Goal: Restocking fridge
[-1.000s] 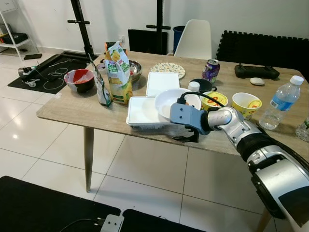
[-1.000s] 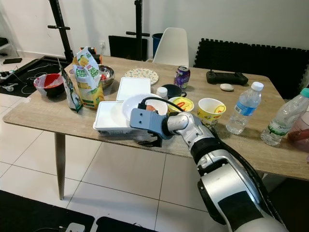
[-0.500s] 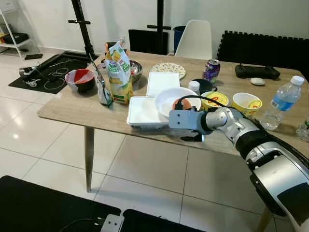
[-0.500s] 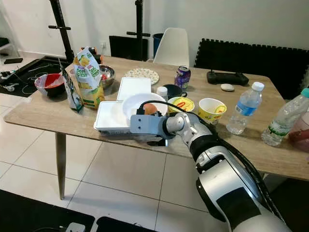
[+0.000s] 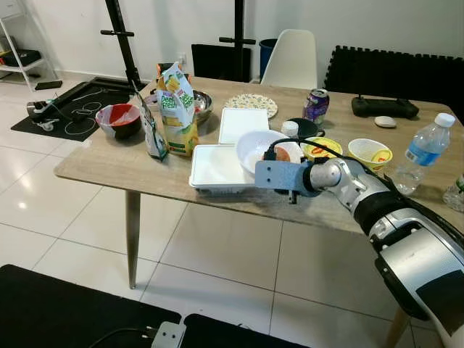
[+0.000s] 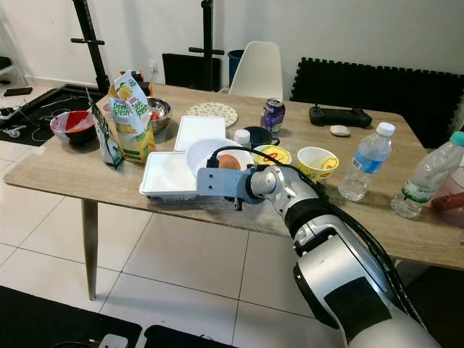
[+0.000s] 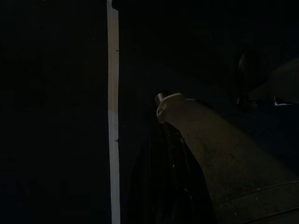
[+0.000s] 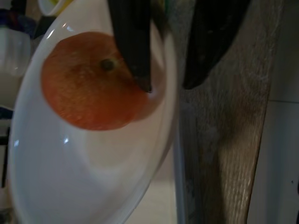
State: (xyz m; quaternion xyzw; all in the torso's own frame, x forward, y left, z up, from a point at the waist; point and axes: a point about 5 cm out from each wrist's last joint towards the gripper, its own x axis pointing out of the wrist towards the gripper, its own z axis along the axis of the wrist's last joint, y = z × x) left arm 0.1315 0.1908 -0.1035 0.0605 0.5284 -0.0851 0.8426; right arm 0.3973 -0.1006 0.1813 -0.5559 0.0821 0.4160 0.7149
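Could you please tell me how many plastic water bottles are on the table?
2: one blue-labelled water bottle near the table's far right, and a green-labelled bottle at the right edge, partly cut off. Others may sit beyond the frame.

My two head cameras look forward and down from standing height across the wooden worktop (image 5: pixel 109 167), and both take in the same spread of it, shifted slightly sideways. My right wrist camera sits very close over a white bowl (image 8: pixel 93 163) holding an orange (image 8: pixel 86 88). My left wrist camera faces into near darkness.
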